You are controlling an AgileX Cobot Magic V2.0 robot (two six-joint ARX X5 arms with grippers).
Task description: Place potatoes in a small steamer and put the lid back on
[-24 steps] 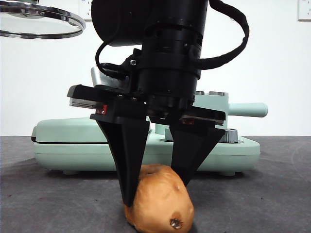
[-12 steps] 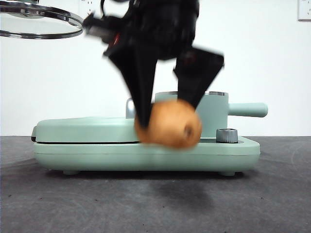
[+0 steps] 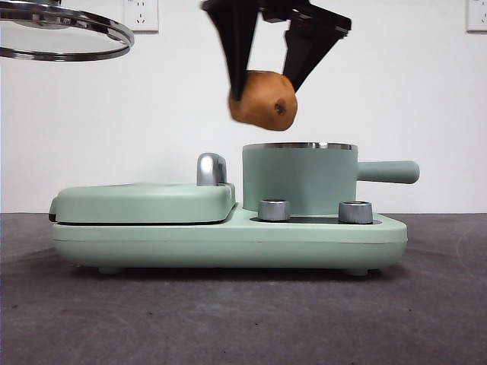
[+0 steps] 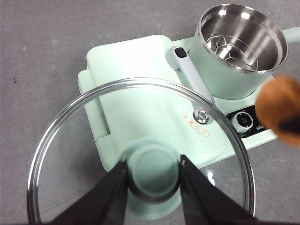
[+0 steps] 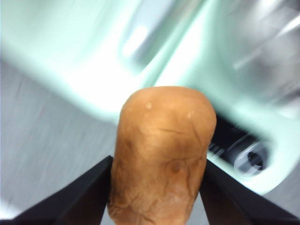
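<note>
1. Hanging at ten o'clock in the front view, the glass lid (image 3: 61, 32) is pinched by its mint-green knob (image 4: 152, 171) in the left hand (image 4: 152, 165), held aside, I judge, to leave the pot open.
2. Below sits the flat green griddle (image 3: 144, 203) on the dark surface (image 3: 228, 319).
3. At twelve o'clock the right hand (image 3: 262, 72) clamps the potato (image 3: 263, 99) in the air, higher than the small steamer (image 3: 299, 179) but still in front of it, not yet over the opening.
</note>
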